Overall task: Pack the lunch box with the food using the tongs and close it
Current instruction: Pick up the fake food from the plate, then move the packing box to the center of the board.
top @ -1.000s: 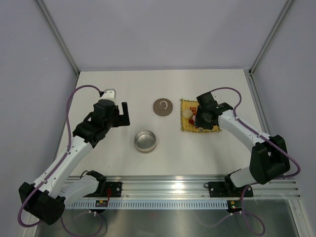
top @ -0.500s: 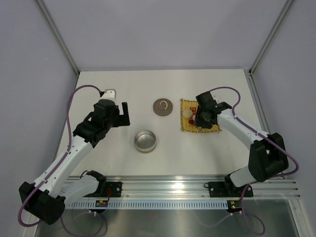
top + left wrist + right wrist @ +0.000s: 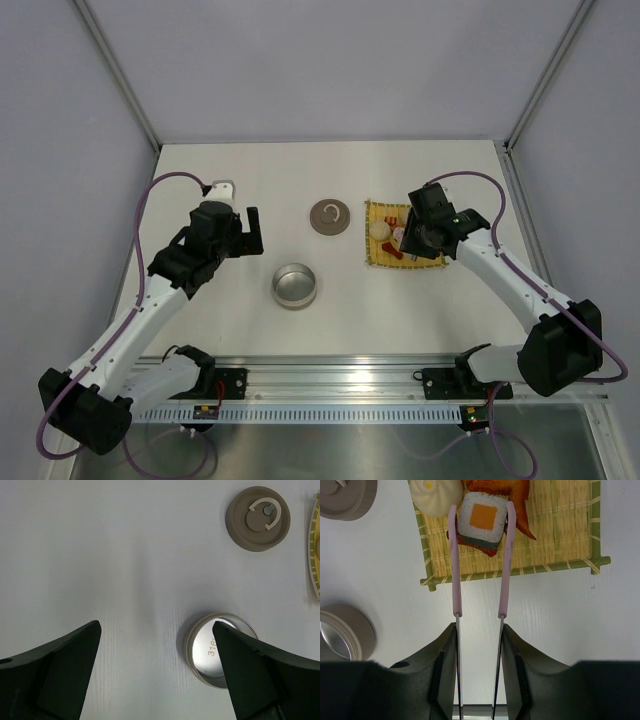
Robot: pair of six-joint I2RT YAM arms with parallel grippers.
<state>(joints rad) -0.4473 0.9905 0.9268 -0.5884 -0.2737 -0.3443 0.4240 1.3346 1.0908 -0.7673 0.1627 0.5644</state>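
Note:
My right gripper (image 3: 478,630) (image 3: 420,238) is shut on the tongs (image 3: 454,555), whose two pink arms reach out over the yellow mat (image 3: 560,530). Their tips pinch the white-and-black sushi piece (image 3: 479,520) from both sides. A cream ball (image 3: 432,495) (image 3: 381,229) and an orange-red piece (image 3: 520,500) lie beside it on the mat. The silver lunch box (image 3: 295,285) (image 3: 220,650) stands empty mid-table, and its grey-brown lid (image 3: 330,216) (image 3: 257,518) lies apart behind it. My left gripper (image 3: 255,232) (image 3: 156,630) hangs open over bare table, left of the tin.
The mat (image 3: 405,245) lies right of the lid, and its edge (image 3: 315,545) shows at the right of the left wrist view. The tin (image 3: 342,635) and the lid (image 3: 345,497) sit at the left of the right wrist view. Grey walls ring the table.
The right gripper has narrowed on the tongs and shifted slightly right over the mat, its elbow swinging out. The left arm has not moved.

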